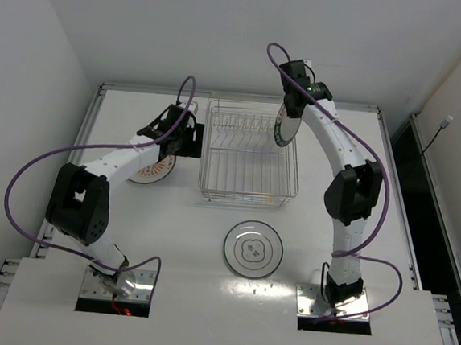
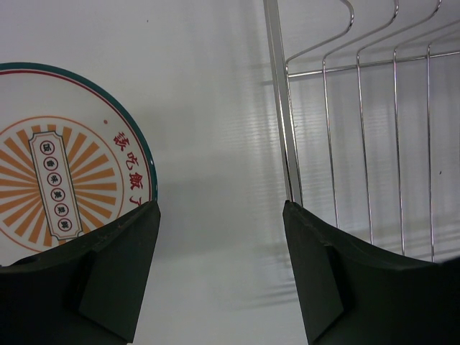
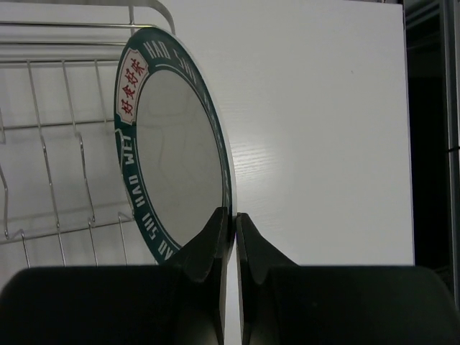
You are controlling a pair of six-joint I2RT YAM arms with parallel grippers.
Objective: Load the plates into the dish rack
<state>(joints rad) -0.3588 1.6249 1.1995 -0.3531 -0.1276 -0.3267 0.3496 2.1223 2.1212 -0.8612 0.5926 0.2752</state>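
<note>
1. Three plates in view: one up in the air, two flat on table (image 1: 127, 244).
2. Teal plate (image 1: 285, 126) (image 3: 176, 154): stood on edge, pinched at rim by R gripper (image 1: 290, 107) (image 3: 231, 215), jaws clamped tight on both faces of rim. Teal band w/ white lettering plain in wrist view.
3. Hanging over R end of rack (image 1: 208, 150) (image 3: 44, 159), toward its far R corner. Touching wires or not: cannot tell.
4. Rack: on far half of table, approx mid-width, long side at right angles to far edge. Row of upright prongs across its far part.
5. Orange plate (image 1: 151, 170) (image 2: 57, 180): flat on table, just beside rack's L wall, on side toward table's L edge. Partly hidden under L arm in top view.
6. L gripper (image 1: 186, 143) (image 2: 219, 215): jaws apart, only bare table (image 2: 208, 108) btwn them. Low over strip btwn orange plate and rack (image 2: 277, 93).
7. In L wrist view: one finger overlapping orange plate's rim, other overlapping rack's corner wire. Contact w/ either: cannot tell.
8. Flower plate (image 1: 253, 249): flat on table on near side of rack, approx mid-width, closer to near edge, somewhat toward R arm's base. Well apart from both grippers.
</note>
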